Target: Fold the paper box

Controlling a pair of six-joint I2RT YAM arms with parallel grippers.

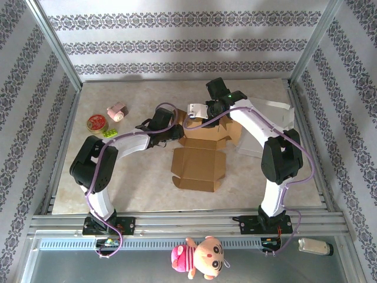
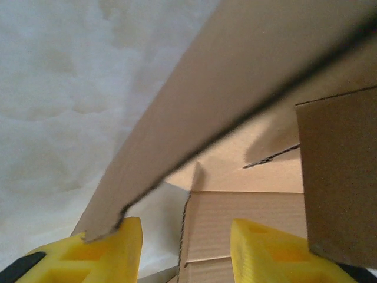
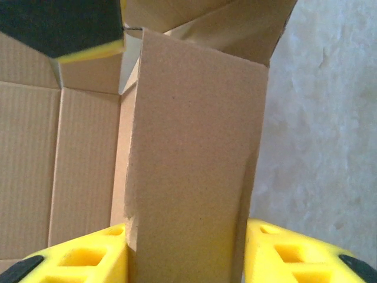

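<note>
Both of my grippers were at the paper box (image 1: 197, 166), which lay partly folded near the middle of the table (image 1: 118, 183). My right gripper (image 3: 185, 233) was open around one upright cardboard panel at the far part of the box, and the panel filled the whole gap between the jaws. My left gripper (image 2: 185, 230) was at the left side of the box with its yellow fingers (image 2: 112, 247) apart. A raised flap's corner touched one fingertip, and the box floor showed between them.
</note>
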